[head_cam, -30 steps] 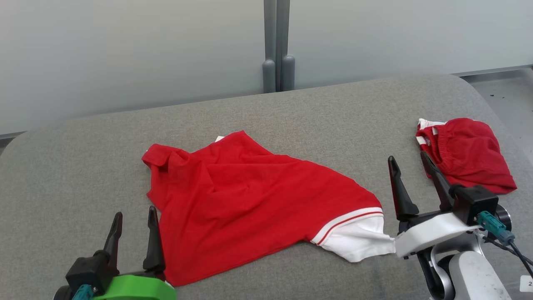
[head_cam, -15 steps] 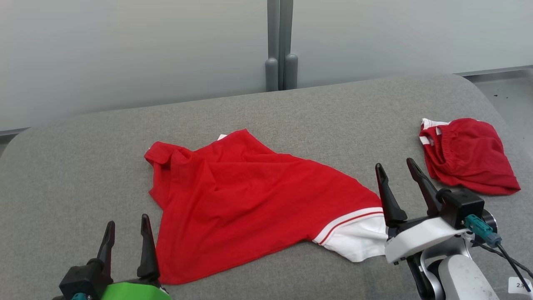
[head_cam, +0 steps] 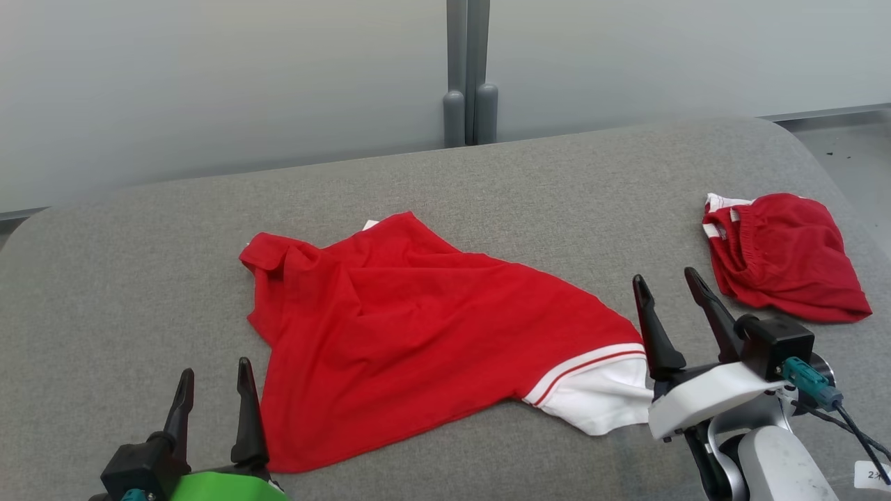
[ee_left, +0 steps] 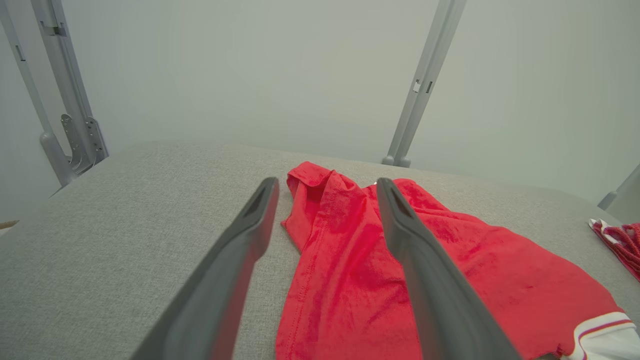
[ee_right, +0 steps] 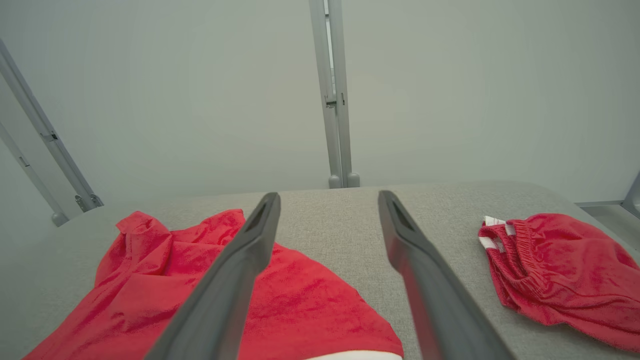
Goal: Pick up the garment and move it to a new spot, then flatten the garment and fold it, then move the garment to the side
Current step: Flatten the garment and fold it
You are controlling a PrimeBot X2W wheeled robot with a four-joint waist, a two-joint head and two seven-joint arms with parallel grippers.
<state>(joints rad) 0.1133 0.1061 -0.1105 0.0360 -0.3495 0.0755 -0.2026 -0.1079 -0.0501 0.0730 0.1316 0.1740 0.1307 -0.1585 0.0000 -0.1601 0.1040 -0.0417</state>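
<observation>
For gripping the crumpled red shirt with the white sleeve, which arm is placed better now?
Probably the left: the open left pincer has the red shirt edge between its fingers, while the open right pincer frames bare grey padded surface.

Soft matt cloth on a coarse woven cover.
The garment (head_cam: 418, 327) is matt red knit with a smooth white cuff (head_cam: 598, 403); the table (head_cam: 139, 278) wears rough grey weave; the left gripper (head_cam: 215, 367) and right gripper (head_cam: 665, 275) have dull dark plastic fingers; the posts (head_cam: 468, 69) look like smooth painted metal.
</observation>
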